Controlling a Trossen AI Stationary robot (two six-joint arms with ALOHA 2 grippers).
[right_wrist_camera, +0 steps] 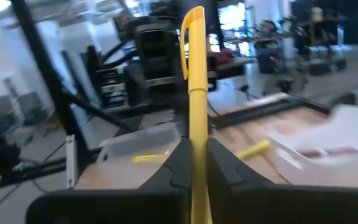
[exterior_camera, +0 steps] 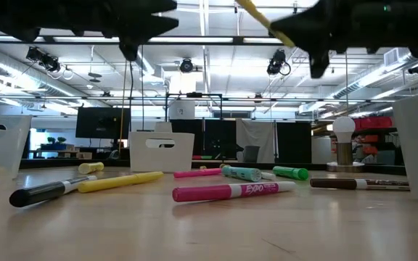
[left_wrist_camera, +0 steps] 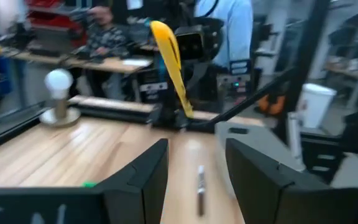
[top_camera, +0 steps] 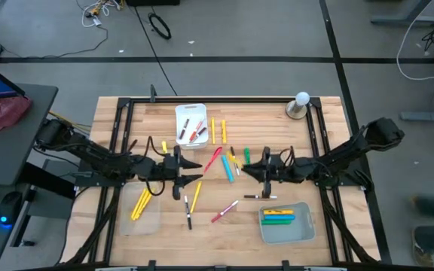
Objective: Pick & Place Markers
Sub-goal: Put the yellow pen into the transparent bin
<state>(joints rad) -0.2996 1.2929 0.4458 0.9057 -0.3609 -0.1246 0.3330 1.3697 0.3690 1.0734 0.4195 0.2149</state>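
Loose markers lie flat on the wooden table between the arms: a light blue one (top_camera: 227, 167), a red one (top_camera: 213, 159), a green one (top_camera: 246, 156), a pink one (exterior_camera: 231, 191), a yellow one (exterior_camera: 118, 181) and a black one (exterior_camera: 46, 192). My right gripper (top_camera: 247, 169) hovers right of the middle and is shut on a yellow marker (right_wrist_camera: 194, 81). That marker also shows in the left wrist view (left_wrist_camera: 173, 68). My left gripper (top_camera: 194, 172) faces it from the left, open (left_wrist_camera: 196, 155), above a dark marker (left_wrist_camera: 199, 186). My right gripper pinches the yellow marker between its two fingers, at the lower part of the barrel (right_wrist_camera: 196, 146). The fingers come level from the table's right side. The marker is lifted clear of the table and stands tilted, its clip end (right_wrist_camera: 191, 25) up.
A white tray (top_camera: 191, 113) with red markers stands at the far side. A clear tray (top_camera: 145, 218) with yellow markers sits near left. A grey tray (top_camera: 286, 233) with yellow, green and blue markers sits near right. A light bulb on a stand (top_camera: 301, 104) is at the far right corner.
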